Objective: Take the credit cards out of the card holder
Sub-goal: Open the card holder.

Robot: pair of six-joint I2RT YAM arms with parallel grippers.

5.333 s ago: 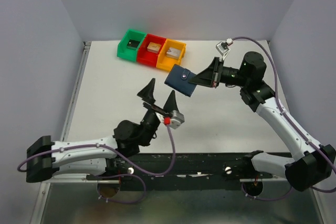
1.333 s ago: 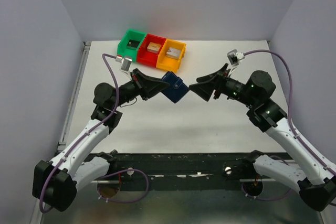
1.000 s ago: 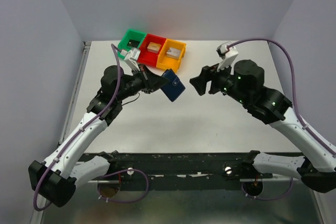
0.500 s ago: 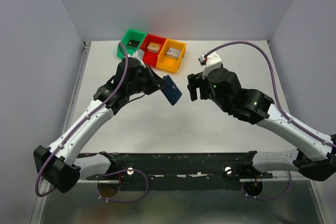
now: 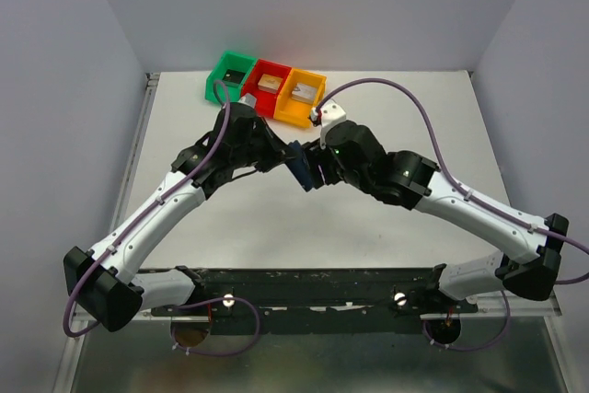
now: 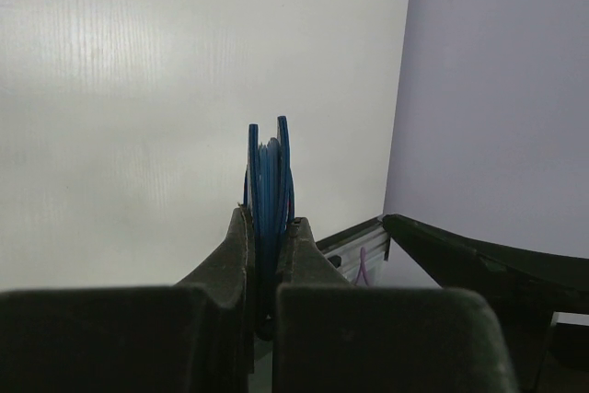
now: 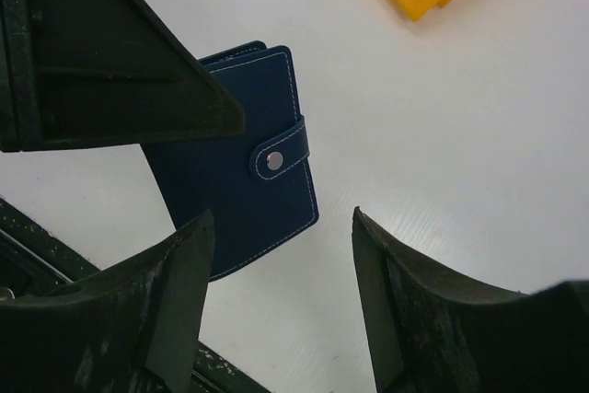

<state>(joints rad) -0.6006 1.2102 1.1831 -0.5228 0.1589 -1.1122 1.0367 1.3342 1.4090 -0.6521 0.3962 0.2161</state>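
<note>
The dark navy-blue booklet-style card holder [image 7: 235, 158] hangs above the white desk [image 5: 276, 227], snapped shut and clamped edge-on in the left pincer [image 6: 269, 227]; no credit cards show. The right pincer [image 7: 281, 220] stands spread wide just beside it. A shove on the strap tab [image 7: 276, 156] could twist the holder loose. The green plastic bin [image 5: 221, 80], red plastic bin [image 5: 258, 98] and orange plastic bin [image 5: 293, 108] each hold a small block.

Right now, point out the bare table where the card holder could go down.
Free: far right of the table, beside the orange bin; the near middle, between left arm and right arm. Crowded: the centre, where left gripper and right gripper meet at the card holder.
</note>
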